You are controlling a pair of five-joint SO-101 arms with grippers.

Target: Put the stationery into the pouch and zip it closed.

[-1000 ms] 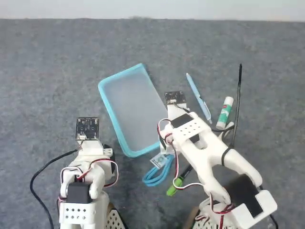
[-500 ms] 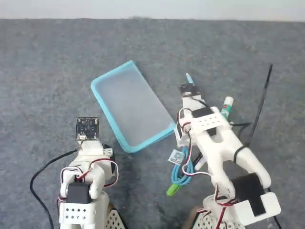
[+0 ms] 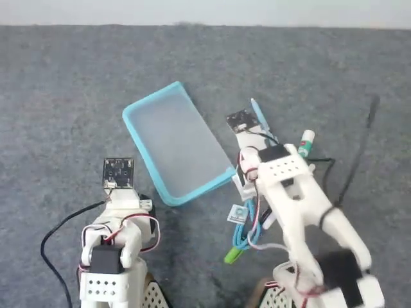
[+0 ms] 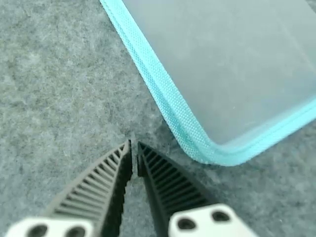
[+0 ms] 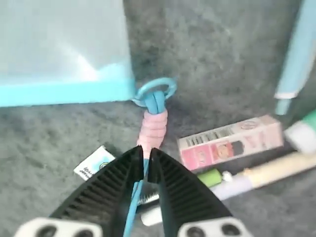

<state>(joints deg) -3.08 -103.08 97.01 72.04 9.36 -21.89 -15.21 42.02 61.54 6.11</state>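
The frosted pouch [image 3: 173,141] with a teal border lies flat mid-table. A blue cord [image 5: 154,101] with a pink wrap [image 5: 154,127] runs from a ring at the pouch's corner [image 5: 116,89]. My right gripper [image 5: 146,150] is shut on this cord just behind the wrap. In the left wrist view my left gripper [image 4: 133,145] is shut on nothing, its tips just off the pouch's rounded corner [image 4: 197,145]. A pink eraser box [image 5: 229,143], a green highlighter [image 3: 234,255], a blue pen [image 3: 258,112] and a glue stick [image 3: 306,142] lie beside the right arm.
Grey felt covers the table [image 3: 64,96]. A small paper tag [image 3: 237,213] hangs on the blue cord's loose loop [image 3: 244,236]. The left arm [image 3: 119,218] stands at the front left, with a black cable [image 3: 58,231] trailing beside it.
The right arm swung right with the cord, turning the pouch and shifting it slightly left. Its wrist then twisted while the pouch stayed. The left arm kept still.
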